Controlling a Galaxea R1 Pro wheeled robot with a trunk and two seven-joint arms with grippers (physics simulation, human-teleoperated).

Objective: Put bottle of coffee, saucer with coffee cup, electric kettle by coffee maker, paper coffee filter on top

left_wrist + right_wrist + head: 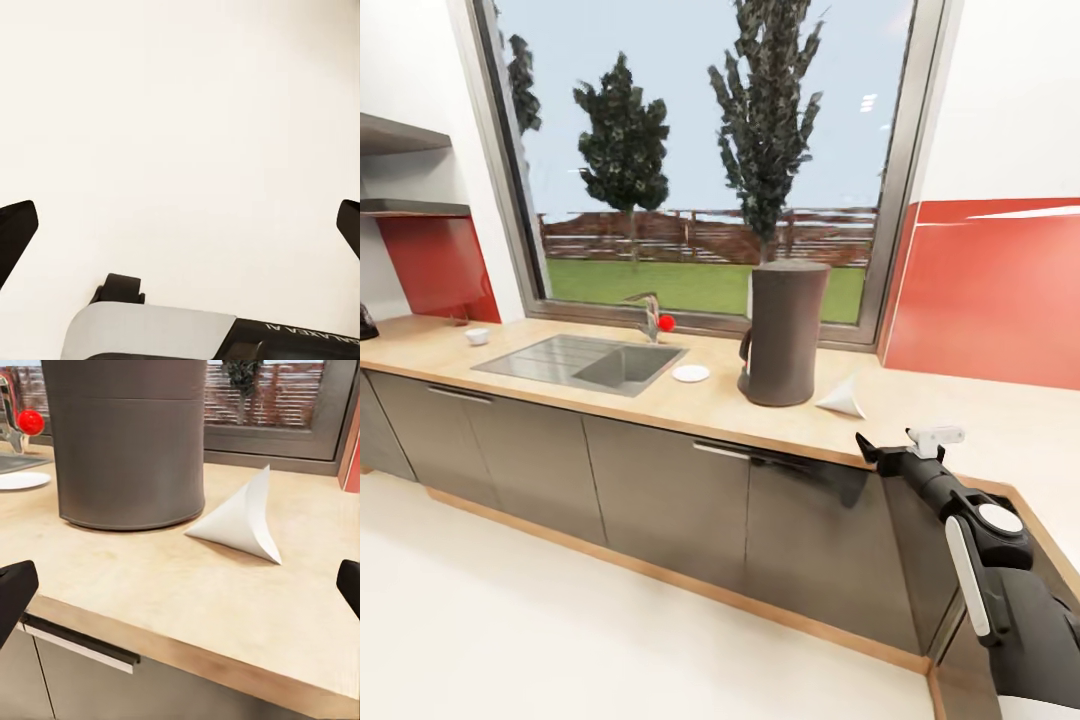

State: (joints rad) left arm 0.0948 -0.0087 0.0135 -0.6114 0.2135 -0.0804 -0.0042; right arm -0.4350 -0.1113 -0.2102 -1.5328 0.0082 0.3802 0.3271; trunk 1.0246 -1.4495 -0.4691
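one long kitchen countertop ran under the window, light wood-grain top over dark grey cabinet fronts, red backsplash panels at both ends. kitchen shelf hung on the wall at far left, nothing readable on it from here. steel sink sat in the counter with a tap and red knob behind it. coffee maker stood upright on the counter right of the sink, dark grey column, black handle on its left side. right arm reached in from the lower right, right gripper short of the counter edge, fingers spread wide, nothing between them. left gripper pointed at a plain pale surface, fingers also wide apart, empty. paper coffee filter lay on its side on the counter just right of the coffee maker, near but not touching in the right wrist view. saucer lay flat between sink and coffee maker. coffee cup sat on the counter left of the sink, well apart from the saucer. dark object at the far left edge, cut off, can't tell what.
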